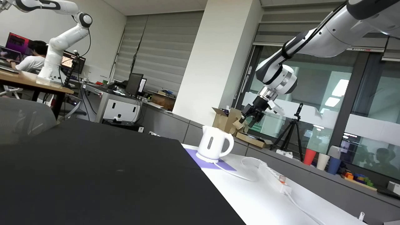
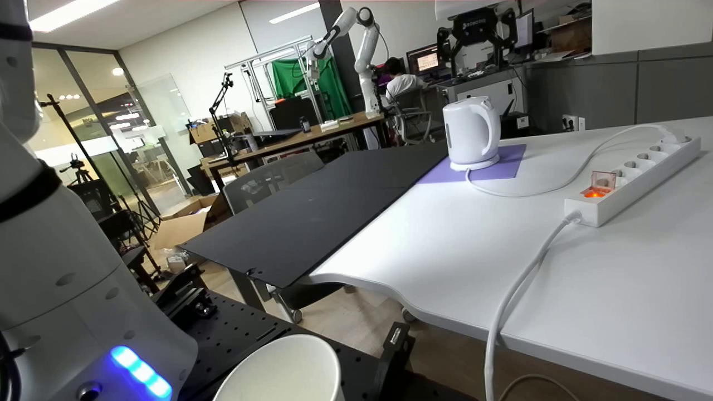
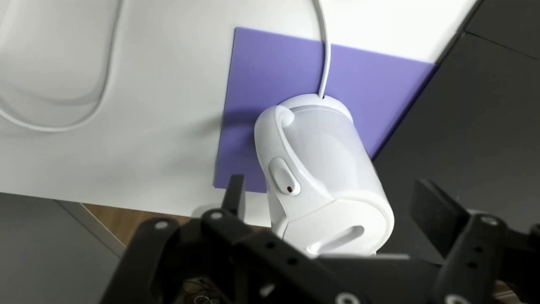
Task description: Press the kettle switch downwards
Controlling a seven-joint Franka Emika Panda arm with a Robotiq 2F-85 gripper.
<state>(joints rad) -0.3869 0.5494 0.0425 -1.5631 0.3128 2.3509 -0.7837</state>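
Our gripper (image 3: 331,198) hangs wide and empty above the kettle (image 3: 335,156), probably light, stiff, slick plastic. We judge the handle (image 3: 269,135) best for holding, its switch (image 3: 283,175) for gentle pressing. The kettle stands on the mat (image 3: 276,63), on the table (image 3: 168,63).

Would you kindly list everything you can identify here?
Kettle: one, white, on the mat
Switch: one, white, on the kettle's handle
Mat: one, purple, on the table
Table: one, white, beside the board
Board: one, black, beside the table
Power strip: one, white, on the table
Cords: at least two, white, across the table
Cups: at least three, red, cream, blue, on the ledge
Tub: one, white, in the foreground
Boxes, monitors, tripods, chairs: several, brown, black, grey, around the room
Person: one, in white, in the background
Second arm: one, white, on a desk
Arm: one, white, above the table
Claw: one, black, open, above the table
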